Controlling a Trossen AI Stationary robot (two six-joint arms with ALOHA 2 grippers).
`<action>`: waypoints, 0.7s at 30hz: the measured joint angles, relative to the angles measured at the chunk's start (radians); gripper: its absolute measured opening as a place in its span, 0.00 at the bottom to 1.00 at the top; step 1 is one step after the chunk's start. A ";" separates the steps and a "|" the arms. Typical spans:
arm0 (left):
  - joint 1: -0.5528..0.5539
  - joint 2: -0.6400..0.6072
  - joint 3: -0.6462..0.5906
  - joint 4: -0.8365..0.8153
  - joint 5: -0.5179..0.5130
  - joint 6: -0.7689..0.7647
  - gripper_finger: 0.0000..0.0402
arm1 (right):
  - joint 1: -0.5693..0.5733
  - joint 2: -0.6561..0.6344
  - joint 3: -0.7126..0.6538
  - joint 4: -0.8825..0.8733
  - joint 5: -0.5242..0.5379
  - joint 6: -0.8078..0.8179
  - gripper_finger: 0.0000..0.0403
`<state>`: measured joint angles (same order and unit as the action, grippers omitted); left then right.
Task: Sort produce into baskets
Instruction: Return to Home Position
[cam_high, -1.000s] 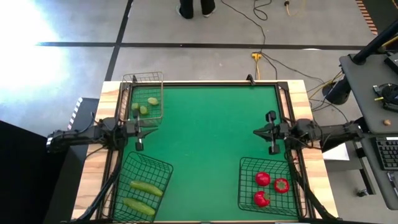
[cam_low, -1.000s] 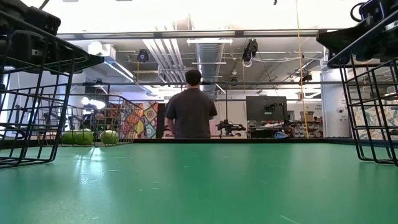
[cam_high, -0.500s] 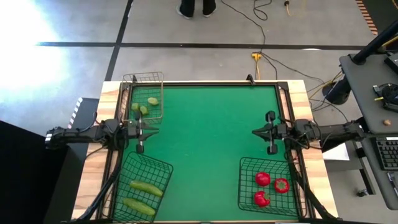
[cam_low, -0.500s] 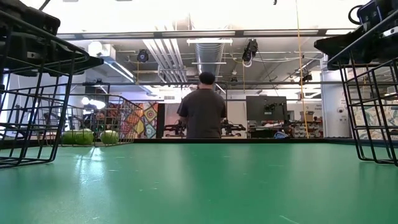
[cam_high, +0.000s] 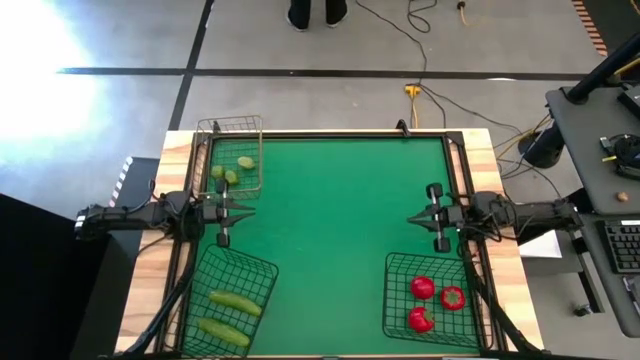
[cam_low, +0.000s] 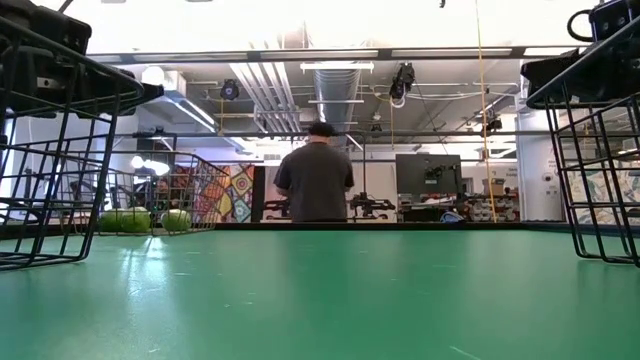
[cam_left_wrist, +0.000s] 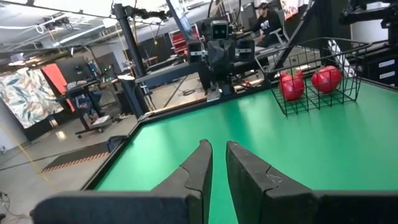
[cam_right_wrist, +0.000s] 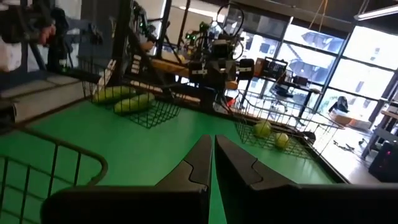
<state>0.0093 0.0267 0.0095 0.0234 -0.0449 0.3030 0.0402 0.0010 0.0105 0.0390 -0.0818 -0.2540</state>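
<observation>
Three dark wire-mesh baskets (cam_high: 233, 298) sit on the green felt table (cam_high: 330, 220). Two smooth cucumbers (cam_high: 234, 301) lie slantwise in the near-left basket, glossy red tomatoes (cam_high: 423, 288) and a red bell pepper in the near-right, pale round fruits (cam_high: 245, 162) in the narrow far-left one. Left gripper (cam_high: 232, 211) and right gripper (cam_high: 418, 216) hover mid-table at opposite edges, fingers nearly closed, empty.

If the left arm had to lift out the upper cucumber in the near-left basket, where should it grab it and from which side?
Probably at its middle, from straight above. The cucumber lies flat and slanted inside the open-topped basket, so the mesh walls block any side approach. Fingers should close across its narrow width, turned square to its long axis. The left gripper hangs just beyond the basket, holding nothing.
</observation>
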 joint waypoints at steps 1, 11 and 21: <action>-0.002 0.001 0.000 0.002 -0.003 0.005 0.08 | 0.000 0.000 0.000 0.009 0.002 0.006 0.03; -0.006 -0.027 0.004 -0.013 0.002 0.019 0.08 | 0.000 0.002 0.000 0.012 0.031 -0.003 0.03; -0.007 -0.027 0.010 -0.030 0.006 -0.009 0.08 | 0.001 0.052 0.000 -0.004 0.032 0.309 0.03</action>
<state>0.0025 0.0000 0.0200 -0.0071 -0.0391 0.2935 0.0410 0.0530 0.0105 0.0353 -0.0498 0.0547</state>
